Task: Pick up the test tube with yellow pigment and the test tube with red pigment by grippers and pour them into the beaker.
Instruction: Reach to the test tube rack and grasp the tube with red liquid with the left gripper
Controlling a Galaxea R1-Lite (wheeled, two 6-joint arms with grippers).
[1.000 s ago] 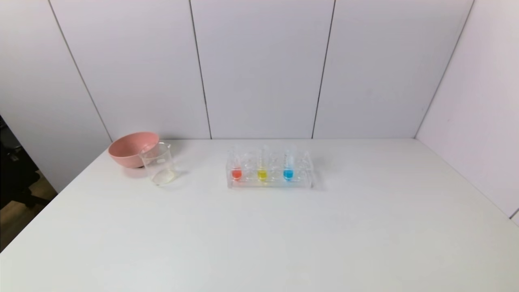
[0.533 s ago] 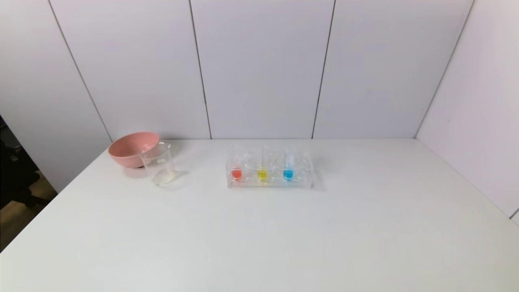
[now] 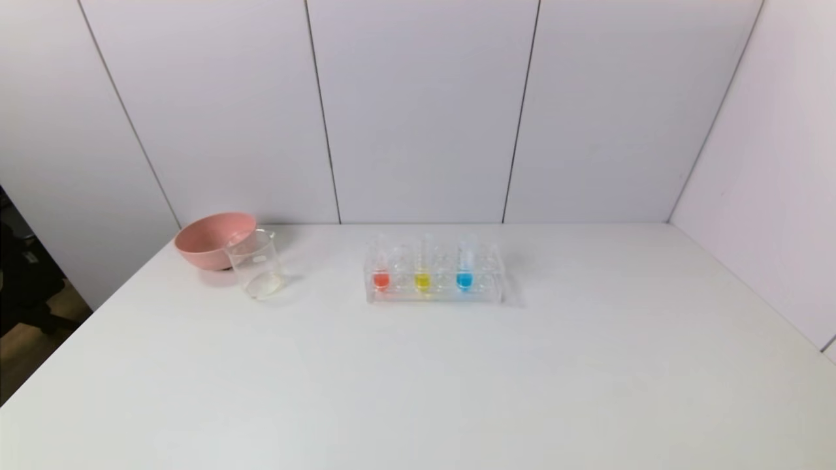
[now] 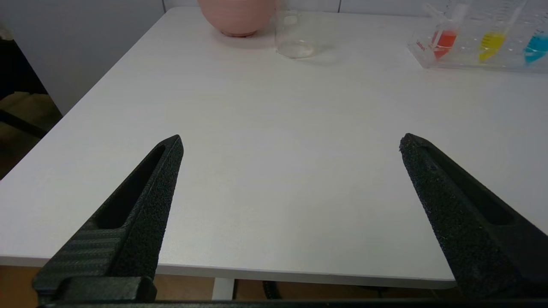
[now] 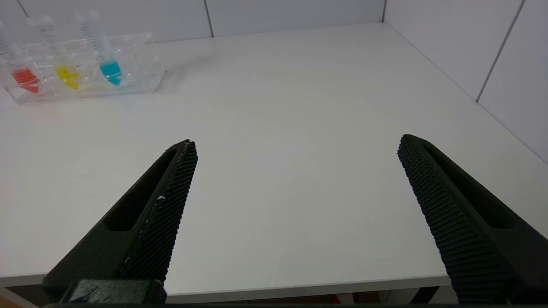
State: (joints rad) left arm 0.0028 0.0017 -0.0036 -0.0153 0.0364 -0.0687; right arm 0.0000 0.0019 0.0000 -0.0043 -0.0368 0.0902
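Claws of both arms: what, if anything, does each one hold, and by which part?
Nothing: left claw and right claw are open and empty at the table's near edge.

The slim clear test tube with red-orange liquid in its tip (image 3: pixel 381 273) stands upright toward the far edge of the white table, the slim clear test tube with bright yellow liquid (image 3: pixel 422 274) just beside it. The small clear glass beaker with a pouring lip (image 3: pixel 257 265) stands upright near the far left corner, seemingly empty.
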